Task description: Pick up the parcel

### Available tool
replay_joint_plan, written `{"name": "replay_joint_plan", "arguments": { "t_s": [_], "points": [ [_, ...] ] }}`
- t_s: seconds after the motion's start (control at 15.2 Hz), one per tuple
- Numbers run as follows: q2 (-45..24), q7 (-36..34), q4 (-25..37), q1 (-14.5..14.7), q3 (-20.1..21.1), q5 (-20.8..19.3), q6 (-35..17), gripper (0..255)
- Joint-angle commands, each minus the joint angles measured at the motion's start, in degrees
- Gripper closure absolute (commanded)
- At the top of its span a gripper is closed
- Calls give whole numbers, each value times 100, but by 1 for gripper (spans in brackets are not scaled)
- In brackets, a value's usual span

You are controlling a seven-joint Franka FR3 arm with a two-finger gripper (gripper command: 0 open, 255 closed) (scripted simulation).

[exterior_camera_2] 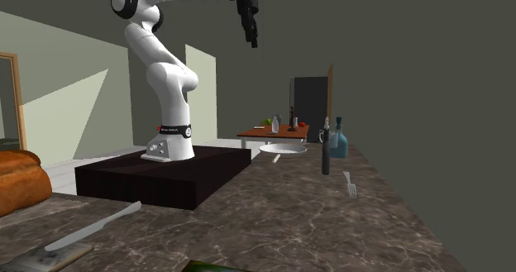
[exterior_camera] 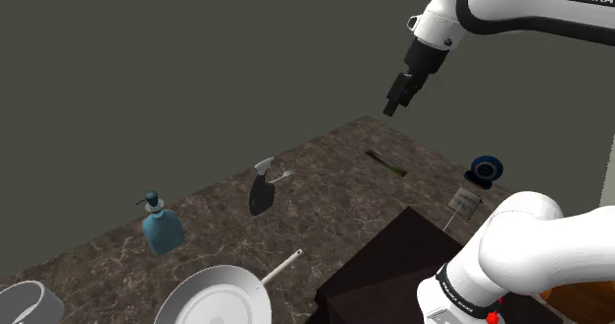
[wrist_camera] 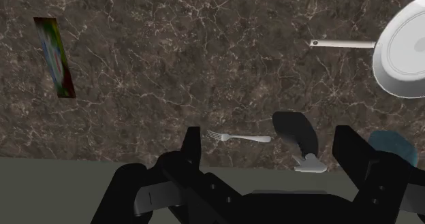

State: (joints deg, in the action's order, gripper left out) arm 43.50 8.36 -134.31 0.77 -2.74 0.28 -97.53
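Note:
The parcel (wrist_camera: 54,58) is a flat, thin rectangle with a blurry green, red and blue print, lying on the dark marbled counter (wrist_camera: 156,66). In the shoulder view the parcel (exterior_camera: 389,164) is a narrow sliver near the counter's far edge. In the second exterior view only its green corner (exterior_camera_2: 211,267) peeks in at the bottom. My black gripper (exterior_camera: 394,103) hangs open high above the counter, well clear of everything. From the wrist, the gripper (wrist_camera: 270,151) is off to one side of the parcel, nearer a fork, with nothing between its fingers (wrist_camera: 193,144).
A fork (wrist_camera: 238,137), a dark spray bottle (exterior_camera: 261,192), a blue soap dispenser (exterior_camera: 161,226) and a white pan (exterior_camera: 219,297) lie along the counter. A blue webcam (exterior_camera: 485,169) sits by the dark stand (exterior_camera: 384,263). Bread (exterior_camera_2: 16,179) and a knife (exterior_camera_2: 91,229) lie nearby.

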Motion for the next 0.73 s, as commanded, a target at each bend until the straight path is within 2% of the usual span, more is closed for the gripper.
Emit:
{"name": "replay_joint_plan", "arguments": {
  "t_s": [0.0, 0.66],
  "points": [
    [0, 0, 0, 0, 0, 0, 0, 0],
    [-898, 899, -602, -329, -894, -439, -1376, 0]
  ]
}}
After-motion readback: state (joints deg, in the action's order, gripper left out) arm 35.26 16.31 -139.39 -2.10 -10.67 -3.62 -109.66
